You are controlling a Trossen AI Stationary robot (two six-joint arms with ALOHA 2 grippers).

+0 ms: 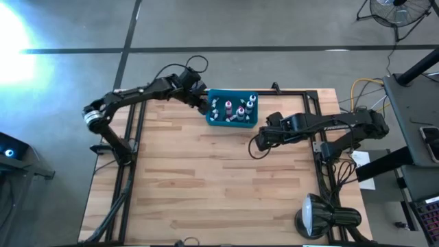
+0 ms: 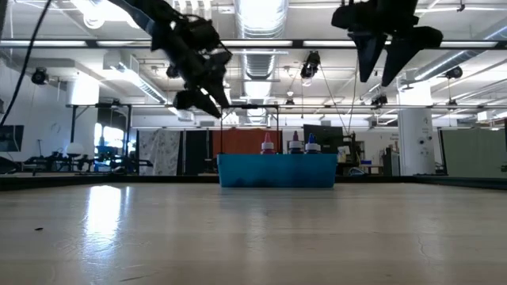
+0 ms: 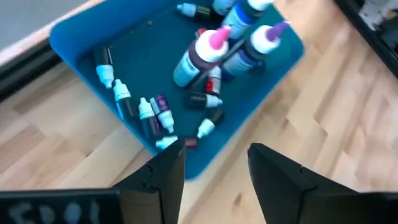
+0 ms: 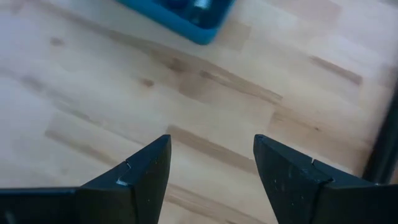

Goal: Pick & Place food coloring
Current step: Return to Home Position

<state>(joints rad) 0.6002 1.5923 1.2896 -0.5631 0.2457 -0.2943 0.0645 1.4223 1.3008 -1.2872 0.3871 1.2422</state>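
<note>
The left gripper (image 3: 214, 152) hangs open and empty just above a corner of the teal bin (image 3: 143, 56), its two dark, wedge-shaped fingers (image 3: 165, 174) spread over the rim. The right gripper (image 4: 211, 146), likewise open and holding nothing, hovers over bare table just beside the bin's opposite side. The food coloring (image 3: 152, 115) lies inside the bin, tiny bottles loose on its floor near the left gripper's corner, so the placing looks finished and only the retreat is left. The main risk, I judge, is the left arm pulling back low: a fingertip could hook the rim and drag or tip the bin, which looks like light, smooth plastic on a slick surface. A jolt would likely topple the taller squeeze bottles (image 3: 202, 53) and scatter the small ones, whose round bodies and pointed white caps would roll easily. The right arm could clip the bin's wall if it swings inward. The table (image 1: 206, 185) is pale butcher-block wood, flat and finely striped, with black frame rails along its back and sides to stop a sliding bin
</note>
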